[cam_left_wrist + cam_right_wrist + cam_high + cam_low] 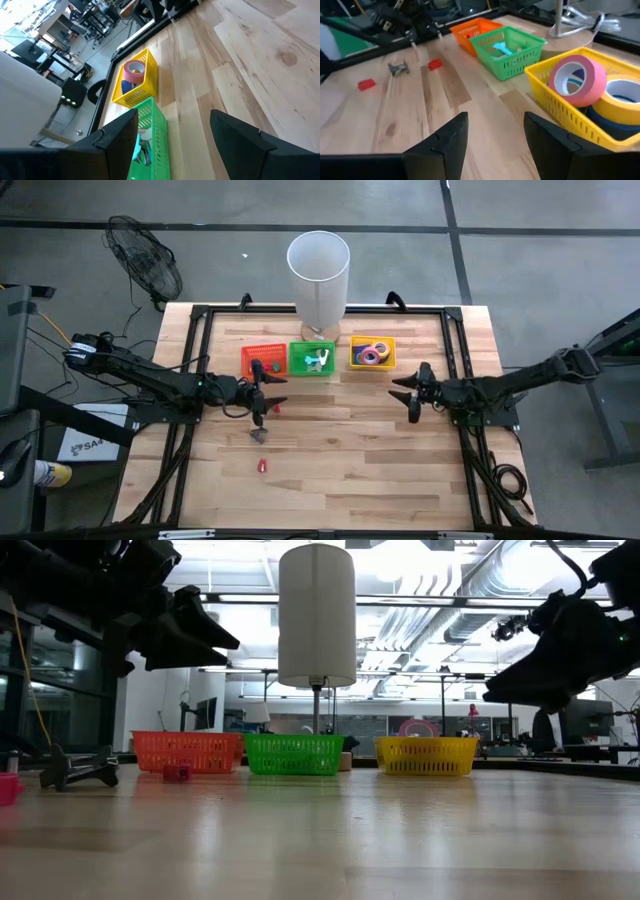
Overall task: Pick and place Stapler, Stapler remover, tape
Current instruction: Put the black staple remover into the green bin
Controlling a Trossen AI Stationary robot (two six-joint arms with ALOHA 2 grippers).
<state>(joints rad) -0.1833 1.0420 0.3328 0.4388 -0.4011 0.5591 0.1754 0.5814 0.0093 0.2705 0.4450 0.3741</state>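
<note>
Three small baskets stand in a row near the far edge: orange point(263, 360), green point(313, 358) holding teal items, and yellow point(372, 352) holding the tape rolls point(577, 80), pink, yellow and blue. A grey metal piece point(258, 435) and two small red pieces point(262, 466) point(277, 408) lie on the wood. My left gripper point(262, 392) hangs open over the table just near of the orange basket, holding nothing point(172, 145). My right gripper point(412, 393) is open and empty, near and right of the yellow basket point(495, 145).
A tall white cylinder point(318, 275) on a stand rises behind the green basket at the far edge. A black frame point(200, 315) runs around the table top. Bare wood point(350, 470) spreads across the near half.
</note>
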